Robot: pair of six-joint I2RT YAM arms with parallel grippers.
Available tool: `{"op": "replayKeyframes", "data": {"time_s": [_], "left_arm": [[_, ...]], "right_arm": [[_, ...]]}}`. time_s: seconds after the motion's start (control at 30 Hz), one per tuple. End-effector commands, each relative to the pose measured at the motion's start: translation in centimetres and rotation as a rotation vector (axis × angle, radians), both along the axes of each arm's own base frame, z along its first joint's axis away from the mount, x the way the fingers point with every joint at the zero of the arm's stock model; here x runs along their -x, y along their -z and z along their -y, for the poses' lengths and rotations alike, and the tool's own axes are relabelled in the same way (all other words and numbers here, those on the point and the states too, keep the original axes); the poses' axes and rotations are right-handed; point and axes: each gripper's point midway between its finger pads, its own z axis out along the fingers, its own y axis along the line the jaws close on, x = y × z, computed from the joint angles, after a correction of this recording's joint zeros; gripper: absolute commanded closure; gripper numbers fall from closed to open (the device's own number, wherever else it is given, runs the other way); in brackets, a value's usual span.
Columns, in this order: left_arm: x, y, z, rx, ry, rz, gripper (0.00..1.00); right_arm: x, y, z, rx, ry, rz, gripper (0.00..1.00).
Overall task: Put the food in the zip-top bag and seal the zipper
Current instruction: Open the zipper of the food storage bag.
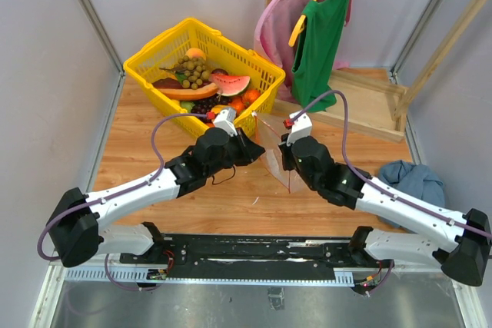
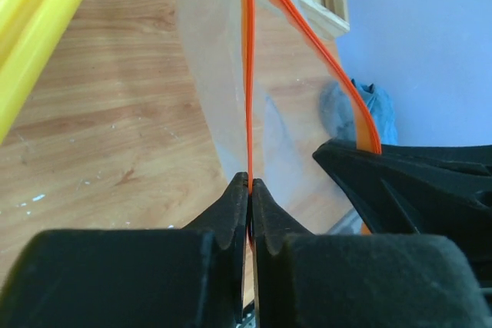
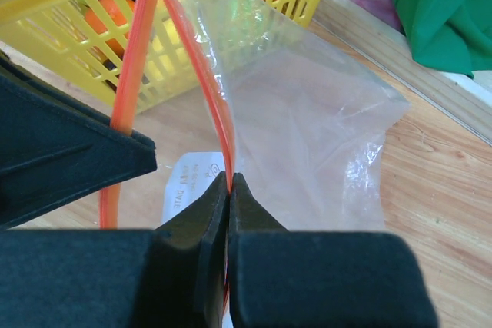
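The left gripper (image 2: 250, 187) is pressed together on one orange strip of the zipper (image 2: 248, 74). The right gripper (image 3: 229, 180) pinches the opposite strip, so the mouth of the bag (image 3: 307, 113) parts between them in a narrow wedge. The strips meet again at the bag's far corner. The bag hangs between the two grippers over the table (image 1: 231, 205); whether its lower edge touches the wood cannot be told. It looks empty, with only a white label showing through the film. The step in hand appears to be opening the mouth. To do it well, each pinch should sit on the stiff strip rather than the thin film. The grippers should draw apart evenly and gently, widening the wedge without straining the closed corner. Since both grippers are occupied, one will probably have to let go to fetch items, so the bag would best be laid with its mouth gaping toward what lies beyond it. Just behind the bag stands the basket (image 1: 154, 55), holding the food (image 1: 196, 73), a grape bunch among it, none yet bagged.
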Motion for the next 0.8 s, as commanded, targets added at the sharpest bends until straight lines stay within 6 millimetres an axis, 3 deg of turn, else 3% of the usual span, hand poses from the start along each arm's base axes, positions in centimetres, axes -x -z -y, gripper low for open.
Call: {"op": "replayKeyframes", "data": {"time_s": [0.0,0.1,0.23,0.5,0.63,0.77], "left_arm": [[0.0,-0.5,-0.3,-0.027,-0.013,0.02,0.99],[0.1,-1.2,-0.6,-0.029,-0.015,0.037,1.0],[0.3,-1.7,-0.6,-0.021,-0.005,0.045,1.0],[0.4,-2.2,-0.7,-0.01,-0.006,0.049,1.0],[0.5,-2.0,-1.0,-0.029,-0.005,0.048,1.0],[0.4,-1.4,-1.6,-0.091,-0.013,0.045,1.0]], "right_arm": [[-0.3,-1.2,0.4,0.041,0.049,0.024,0.97],[-0.6,-0.5,1.1,0.118,0.074,0.012,0.88],[-0.1,0.6,0.2,0.146,0.019,-0.031,0.75],[0.7,2.6,-1.0,0.166,-0.037,-0.105,0.66],[0.2,2.5,0.2,0.209,0.011,-0.089,0.77],[-0.6,0.1,2.6,0.258,0.105,-0.006,0.94]]}}
